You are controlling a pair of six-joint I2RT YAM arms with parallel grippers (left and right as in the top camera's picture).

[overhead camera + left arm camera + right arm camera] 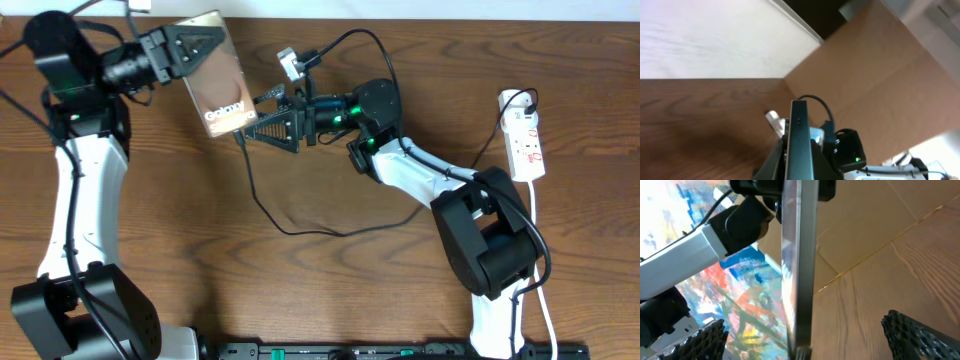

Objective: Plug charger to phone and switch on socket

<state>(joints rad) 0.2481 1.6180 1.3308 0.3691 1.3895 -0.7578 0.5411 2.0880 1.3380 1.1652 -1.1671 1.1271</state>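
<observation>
Left tool [195, 45] is clamped on the top end of the phone [218, 72]. The phone is screen up and skewed, toward the far left of the worktop [350, 290]. It looks lifted off the wood rather than lying flat, but I can't confirm that from above. Left wrist view shows only the phone's thin edge [799, 135] running out between its fingers.

Right tool [260, 118] sits at the phone's lower end, jaws spread wide, holding nothing. In the right wrist view its fingers [705, 337] stand well apart on either side of the phone edge [799, 255], not touching it.

Charger [262, 205]: the black cable leaves the phone's lower end, loops across the worktop and heads right toward the socket [527, 140].

Plug tip [800, 353]: a small dark piece shows at the phone's bottom edge in the right wrist view. I read it as seated in the port, but the frame cuts it off, so I'm not certain.

Socket: white strip at the far right edge, well apart from both tools. Switch position is too small to read.

Judgement: the plug-in half looks done or very nearly done. Left to do: verify seating, set the phone down, take the right arm over to the strip, press the switch. Roughly halfway.
</observation>
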